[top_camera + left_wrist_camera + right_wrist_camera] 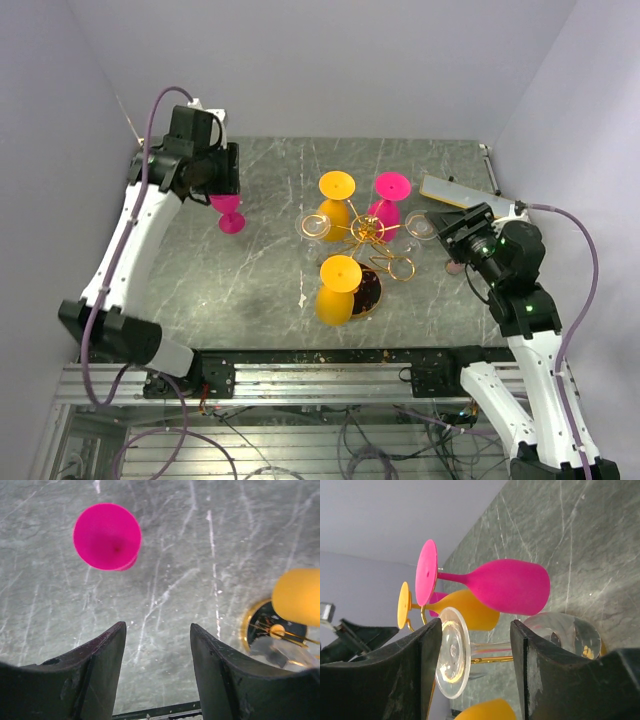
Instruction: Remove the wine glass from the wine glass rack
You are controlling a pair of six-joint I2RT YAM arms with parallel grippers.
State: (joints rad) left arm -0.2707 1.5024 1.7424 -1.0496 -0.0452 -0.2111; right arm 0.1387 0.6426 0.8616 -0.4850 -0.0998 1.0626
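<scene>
Crosswise, the clear wine glass lies between parted right gripper jaws.

- Wine glass rack: one;
- Pink glasses: two; a hanging pink glass on the rack, and a lone pink glass apart on the desk;
- Orange glasses: two; far orange glass, near orange glass; both on the rack;
- Clear glasses: two; left clear glass, right clear glass; both on the rack;
- Glasses altogether: six; five on the rack;
- Grippers: two; left gripper, right gripper;
- Grey board: one.
</scene>
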